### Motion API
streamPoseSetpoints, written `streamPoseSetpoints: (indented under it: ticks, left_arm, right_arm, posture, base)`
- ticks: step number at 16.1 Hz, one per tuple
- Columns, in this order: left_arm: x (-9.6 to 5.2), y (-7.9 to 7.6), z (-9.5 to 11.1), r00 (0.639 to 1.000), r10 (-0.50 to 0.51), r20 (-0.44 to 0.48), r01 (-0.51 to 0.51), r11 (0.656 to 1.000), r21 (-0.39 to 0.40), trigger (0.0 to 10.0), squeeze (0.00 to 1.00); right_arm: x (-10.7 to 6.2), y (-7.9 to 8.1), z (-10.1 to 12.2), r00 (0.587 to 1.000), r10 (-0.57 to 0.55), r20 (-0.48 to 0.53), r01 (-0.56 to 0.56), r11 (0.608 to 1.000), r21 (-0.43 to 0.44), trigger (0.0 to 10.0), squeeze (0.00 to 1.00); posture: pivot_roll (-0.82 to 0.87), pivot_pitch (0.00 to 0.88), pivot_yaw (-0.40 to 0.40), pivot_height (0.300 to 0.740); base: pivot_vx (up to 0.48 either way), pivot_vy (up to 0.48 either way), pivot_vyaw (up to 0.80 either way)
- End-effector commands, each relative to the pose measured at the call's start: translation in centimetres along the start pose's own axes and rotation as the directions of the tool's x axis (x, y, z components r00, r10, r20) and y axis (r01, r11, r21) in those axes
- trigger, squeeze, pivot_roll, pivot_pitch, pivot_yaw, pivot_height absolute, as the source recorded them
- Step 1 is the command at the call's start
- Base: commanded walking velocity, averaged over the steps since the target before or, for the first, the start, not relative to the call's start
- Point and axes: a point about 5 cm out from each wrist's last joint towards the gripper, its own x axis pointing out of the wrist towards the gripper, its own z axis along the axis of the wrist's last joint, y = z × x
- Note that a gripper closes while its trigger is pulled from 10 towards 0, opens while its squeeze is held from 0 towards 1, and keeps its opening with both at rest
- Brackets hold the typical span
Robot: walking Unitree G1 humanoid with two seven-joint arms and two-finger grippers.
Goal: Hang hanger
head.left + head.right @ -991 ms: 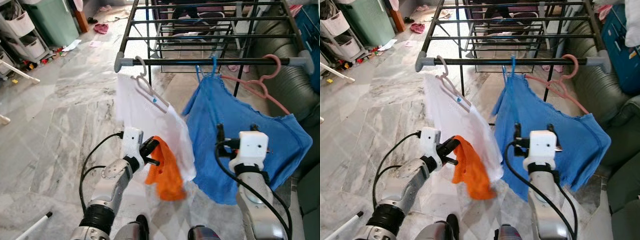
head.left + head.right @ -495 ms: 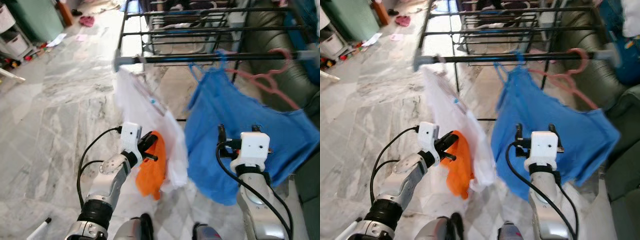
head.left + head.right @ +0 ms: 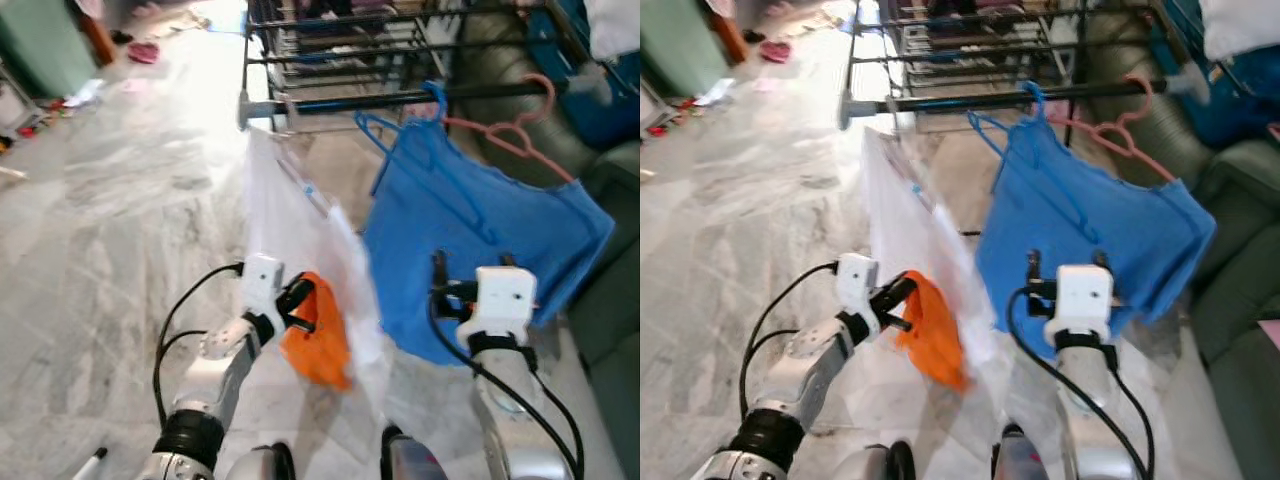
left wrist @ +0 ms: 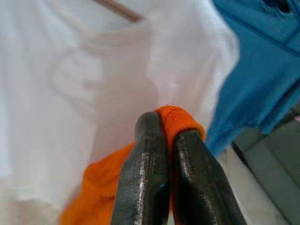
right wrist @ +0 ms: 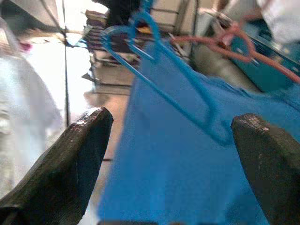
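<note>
1. The blue hanger (image 3: 400,135) hangs on the rack bar (image 3: 400,99) at 12 o'clock, empty, in front of the blue cloth (image 3: 470,230); hanging looks done.
2. The right gripper (image 3: 468,270), at 4 o'clock, is spread wide, holding nothing.
3. The left gripper (image 3: 300,305), at 7 o'clock, is pinched on an orange cloth (image 3: 318,340), beside the white shirt (image 3: 300,225).
4. Left: probably only withdrawing.
</note>
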Motion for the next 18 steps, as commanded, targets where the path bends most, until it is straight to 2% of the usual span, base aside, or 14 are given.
streamPoseSetpoints:
  ticks: [1, 3, 8, 10, 14, 18]
  left_arm:
    - [0.1, -0.6, 0.2, 0.999, -0.023, 0.027, 0.023, 1.000, -0.002, 10.0, 0.00]
    - [0.1, -0.8, 0.1, 0.999, -0.036, 0.030, 0.036, 0.999, -0.014, 10.0, 0.00]
    - [0.1, -1.3, 0.2, 0.997, -0.063, 0.051, 0.065, 0.997, -0.036, 10.0, 0.00]
    - [0.2, -1.5, 0.5, 0.995, -0.074, 0.062, 0.077, 0.996, -0.041, 10.0, 0.00]
    - [0.2, -1.6, 0.4, 0.996, -0.076, 0.055, 0.079, 0.996, -0.045, 10.0, 0.00]
    - [0.0, -1.8, 0.1, 0.995, -0.087, 0.045, 0.089, 0.995, -0.046, 10.0, 0.00]
  right_arm:
    - [0.0, -0.4, 0.0, 1.000, -0.011, -0.003, 0.011, 1.000, -0.026, 10.0, 0.00]
    - [0.0, -0.7, 0.1, 1.000, -0.024, -0.002, 0.023, 0.998, -0.053, 10.0, 0.00]
    - [-0.1, -0.9, 0.0, 0.999, -0.030, -0.011, 0.029, 0.998, -0.049, 10.0, 0.00]
    - [-0.1, -0.8, 0.1, 1.000, -0.024, -0.007, 0.023, 0.998, -0.058, 10.0, 0.00]
    - [-0.1, -0.3, 0.7, 1.000, 0.003, 0.031, 0.000, 0.995, -0.103, 10.0, 0.00]
    - [0.2, -0.3, 1.4, 0.998, 0.013, 0.067, -0.003, 0.989, -0.145, 10.0, 0.00]
  posture:
    - [-0.18, 0.201, 0.072, 0.740]
    - [-0.18, 0.201, 0.069, 0.740]
    - [-0.18, 0.207, 0.064, 0.740]
    - [-0.18, 0.209, 0.065, 0.740]
    - [-0.18, 0.211, 0.060, 0.740]
    - [-0.18, 0.211, 0.051, 0.740]
  base:
    - [0.000, 0.000, 0.00]
    - [0.000, 0.000, 0.00]
    - [0.000, 0.000, 0.00]
    - [0.246, 0.000, 0.00]
    - [0.269, 0.000, 0.00]
    - [0.000, 0.000, 0.00]
